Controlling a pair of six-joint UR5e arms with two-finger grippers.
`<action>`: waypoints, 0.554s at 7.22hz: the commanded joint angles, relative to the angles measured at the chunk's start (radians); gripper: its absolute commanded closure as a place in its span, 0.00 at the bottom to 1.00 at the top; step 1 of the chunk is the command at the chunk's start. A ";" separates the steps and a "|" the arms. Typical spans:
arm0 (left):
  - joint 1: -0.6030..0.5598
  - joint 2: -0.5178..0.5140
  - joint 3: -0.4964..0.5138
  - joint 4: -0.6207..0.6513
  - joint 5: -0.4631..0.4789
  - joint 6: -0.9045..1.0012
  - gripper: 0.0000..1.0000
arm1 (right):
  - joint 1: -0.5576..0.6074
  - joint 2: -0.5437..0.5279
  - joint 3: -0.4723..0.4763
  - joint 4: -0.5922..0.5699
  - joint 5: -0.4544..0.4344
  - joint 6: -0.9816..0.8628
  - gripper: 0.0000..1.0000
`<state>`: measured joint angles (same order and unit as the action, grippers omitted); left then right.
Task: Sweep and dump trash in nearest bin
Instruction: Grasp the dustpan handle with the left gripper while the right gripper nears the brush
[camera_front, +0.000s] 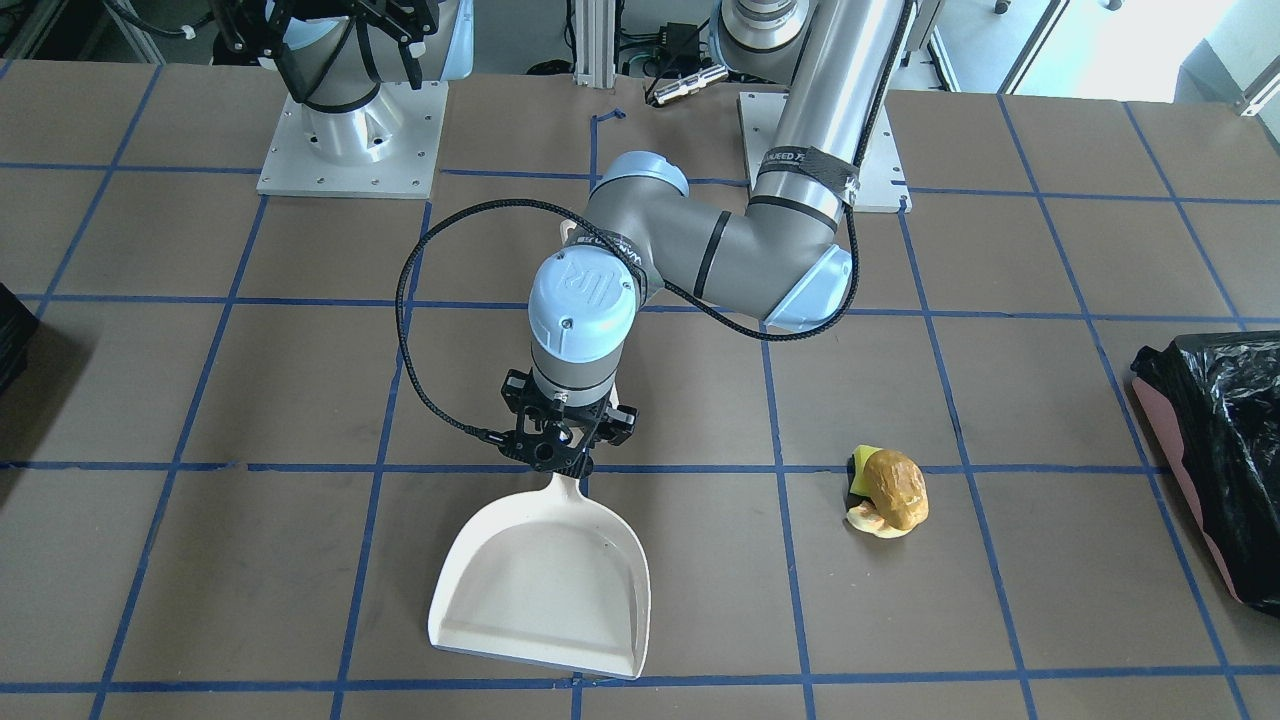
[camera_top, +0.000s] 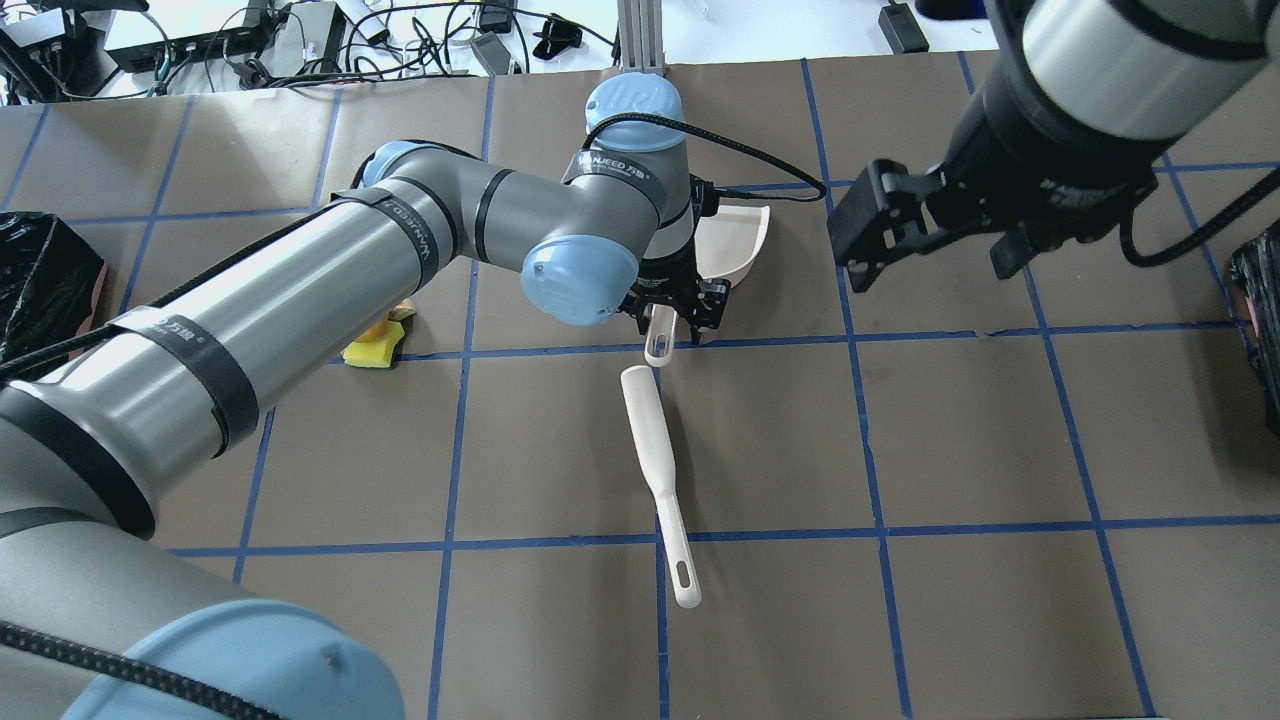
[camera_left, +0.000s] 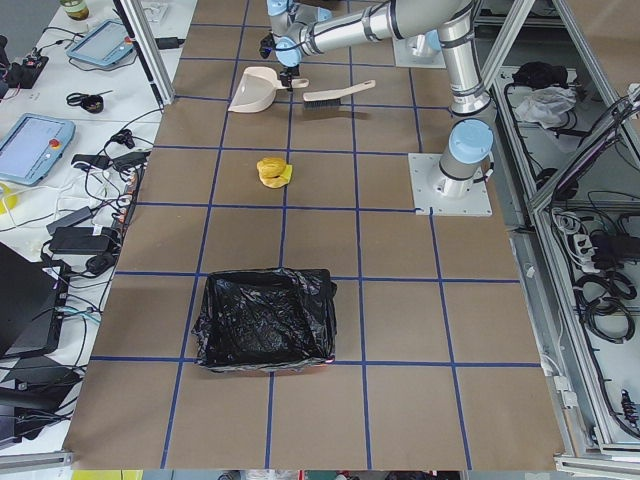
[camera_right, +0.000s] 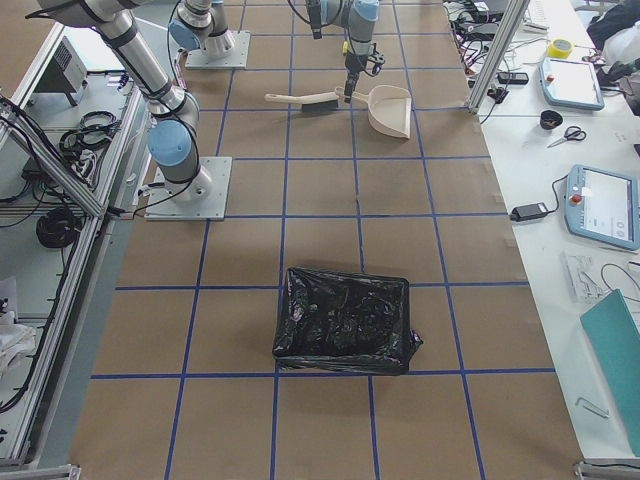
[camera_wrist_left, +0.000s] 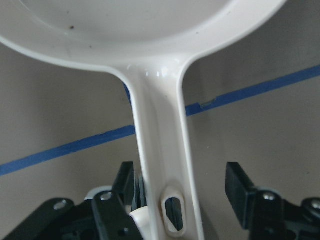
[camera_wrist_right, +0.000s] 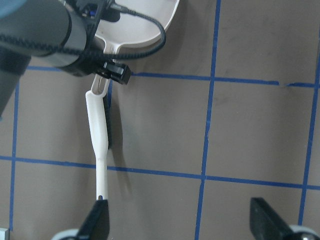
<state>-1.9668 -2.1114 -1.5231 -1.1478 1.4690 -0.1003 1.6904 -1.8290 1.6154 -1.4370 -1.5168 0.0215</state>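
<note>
The trash (camera_front: 890, 490) is a golden-brown lump on a pale pastry piece and a yellow-green wedge, lying together on the table; the left arm mostly hides it in the overhead view (camera_top: 375, 345). A cream dustpan (camera_front: 545, 590) lies flat. My left gripper (camera_front: 560, 458) is open, its fingers (camera_wrist_left: 126, 182) on either side of the dustpan's handle (camera_wrist_left: 160, 150). A cream brush (camera_top: 655, 470) lies in front of the dustpan. My right gripper (camera_top: 865, 240) is open and empty, raised above the table to the brush's right (camera_wrist_right: 97, 130). The black-lined bin (camera_front: 1215, 400) stands beyond the trash on my left.
A second black-lined bin (camera_top: 1260, 300) sits at the table's right end and also shows in the exterior right view (camera_right: 345, 320). Blue tape lines grid the brown tabletop. Cables and electronics (camera_top: 250, 35) lie past the far edge.
</note>
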 joint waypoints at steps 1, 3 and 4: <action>-0.004 0.002 0.000 -0.012 0.002 -0.001 1.00 | 0.028 -0.111 0.191 0.018 -0.042 0.020 0.00; -0.003 0.022 0.012 -0.012 0.008 0.029 1.00 | 0.073 -0.217 0.346 0.021 -0.023 0.131 0.00; 0.012 0.045 0.023 -0.015 0.054 0.075 1.00 | 0.131 -0.220 0.384 0.017 -0.025 0.250 0.00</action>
<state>-1.9665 -2.0902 -1.5112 -1.1602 1.4864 -0.0688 1.7644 -2.0198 1.9315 -1.4173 -1.5432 0.1518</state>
